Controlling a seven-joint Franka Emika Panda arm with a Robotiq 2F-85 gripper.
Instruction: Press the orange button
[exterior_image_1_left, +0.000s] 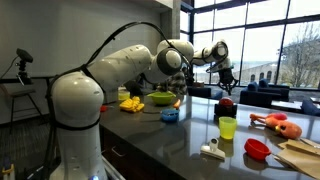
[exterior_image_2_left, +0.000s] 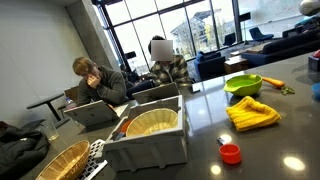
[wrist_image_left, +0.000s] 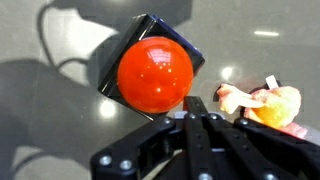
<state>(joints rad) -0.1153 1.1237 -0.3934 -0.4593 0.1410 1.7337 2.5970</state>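
Pincer (wrist_image_left: 196, 108) — closed, pointing down — hangs high above the orange button (wrist_image_left: 155, 75).

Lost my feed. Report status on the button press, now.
Hand shut, empty, over the orange button. No contact. Lumpy orange toy beside the button, not in the path.
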